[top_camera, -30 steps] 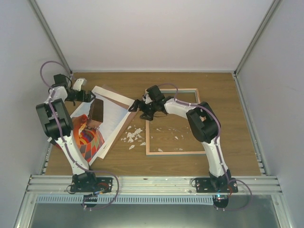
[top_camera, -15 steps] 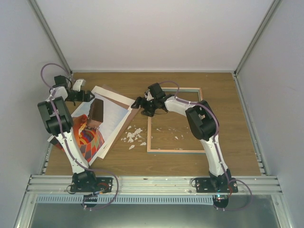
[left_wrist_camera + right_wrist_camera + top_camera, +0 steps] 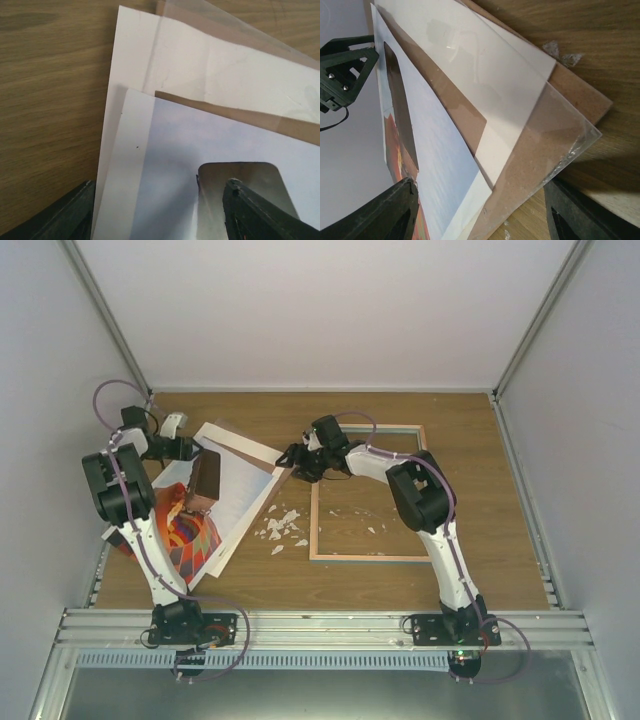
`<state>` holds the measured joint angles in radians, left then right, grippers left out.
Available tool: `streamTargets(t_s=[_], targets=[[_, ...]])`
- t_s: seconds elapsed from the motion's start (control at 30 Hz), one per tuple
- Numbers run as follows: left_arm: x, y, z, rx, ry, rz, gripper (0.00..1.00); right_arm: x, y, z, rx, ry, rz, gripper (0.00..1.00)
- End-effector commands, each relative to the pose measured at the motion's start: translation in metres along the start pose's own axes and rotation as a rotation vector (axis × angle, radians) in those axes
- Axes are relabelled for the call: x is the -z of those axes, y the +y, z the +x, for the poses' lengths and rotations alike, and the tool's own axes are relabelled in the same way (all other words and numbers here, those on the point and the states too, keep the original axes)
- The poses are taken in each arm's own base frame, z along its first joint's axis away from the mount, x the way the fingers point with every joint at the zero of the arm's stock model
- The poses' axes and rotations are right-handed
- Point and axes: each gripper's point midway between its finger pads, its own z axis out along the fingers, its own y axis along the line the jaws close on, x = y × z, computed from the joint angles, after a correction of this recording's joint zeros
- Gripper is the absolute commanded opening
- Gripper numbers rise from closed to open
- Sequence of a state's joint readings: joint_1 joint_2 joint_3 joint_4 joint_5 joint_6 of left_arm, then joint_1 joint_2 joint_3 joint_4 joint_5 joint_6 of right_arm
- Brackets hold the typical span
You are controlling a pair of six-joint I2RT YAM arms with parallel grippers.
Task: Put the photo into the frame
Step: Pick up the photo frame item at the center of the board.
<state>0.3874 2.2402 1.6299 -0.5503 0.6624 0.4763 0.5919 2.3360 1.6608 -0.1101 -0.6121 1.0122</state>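
Observation:
The photo (image 3: 192,530), an orange-red striped balloon with a brown basket (image 3: 203,482) on pale sky, lies on top of a loose stack at the left. Its sky shows in the left wrist view (image 3: 200,145) and the right wrist view (image 3: 437,155). The frame (image 3: 365,559) lies flat at centre right, with a light wood rim and bare table inside it. My left gripper (image 3: 198,450) is open at the stack's far left corner, with the photo's edge between its fingers (image 3: 165,222). My right gripper (image 3: 283,465) is open around the stack's right corner (image 3: 480,215).
Under the photo lie a cream mat sheet (image 3: 485,60), a brown fibreboard panel (image 3: 580,95) and a clear sheet (image 3: 555,145) with a chipped edge. White chips (image 3: 280,525) are scattered between the stack and the frame. Enclosure walls stand close on both sides.
The frame has slid a little to the right and squared up. My right gripper has closed in on the stack's corner. My left wrist has shifted slightly near the far left corner.

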Motion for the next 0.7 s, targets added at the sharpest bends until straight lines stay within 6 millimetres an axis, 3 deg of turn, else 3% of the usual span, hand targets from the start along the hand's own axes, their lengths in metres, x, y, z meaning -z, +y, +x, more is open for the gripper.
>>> streamTargets(t_s=[0.0, 0.37, 0.67], targets=[[-0.012, -0.019, 0.02, -0.013, 0.052, 0.03, 0.65, -0.015, -0.052, 0.009, -0.069, 0.024, 0.089, 0.66], [-0.02, -0.02, 0.039, -0.052, 0.105, -0.025, 0.45, -0.002, -0.037, -0.003, -0.02, -0.038, -0.015, 0.44], [-0.022, -0.012, 0.041, -0.056, 0.12, -0.066, 0.44, 0.017, -0.017, -0.014, 0.063, -0.116, -0.029, 0.3]])
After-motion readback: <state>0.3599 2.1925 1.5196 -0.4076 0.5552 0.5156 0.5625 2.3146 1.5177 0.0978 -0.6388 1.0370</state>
